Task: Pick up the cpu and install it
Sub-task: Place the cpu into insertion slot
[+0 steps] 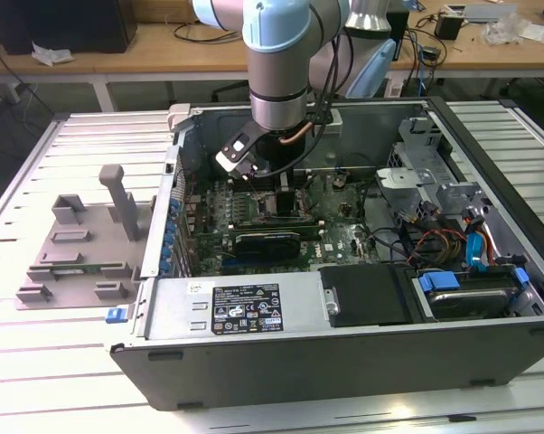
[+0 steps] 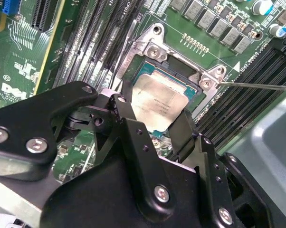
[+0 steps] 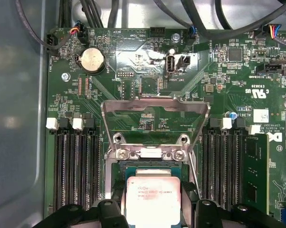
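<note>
The cpu point(image 2: 157, 102) is a small square chip with a pale silver top, lying level in the motherboard's socket point(image 2: 155, 50), with green edges showing around it. My gripper point(image 2: 155, 118) reaches down into the computer case point(image 1: 344, 298), and a black finger presses each side of the cpu point(image 3: 150, 199). In the exterior view the gripper point(image 1: 286, 194) hangs over the middle of the board. The socket's metal load plate point(image 3: 155, 107) stands flipped open behind the chip. A thin lever point(image 2: 257, 86) sticks out beside the socket.
Rows of memory slots point(image 3: 76, 166) flank the socket on both sides. An expansion card point(image 1: 267, 242) lies just in front of the gripper. Cables point(image 1: 435, 240) and drive bays fill the case at the exterior view's right. A grey tray point(image 1: 82, 244) with posts sits outside the case.
</note>
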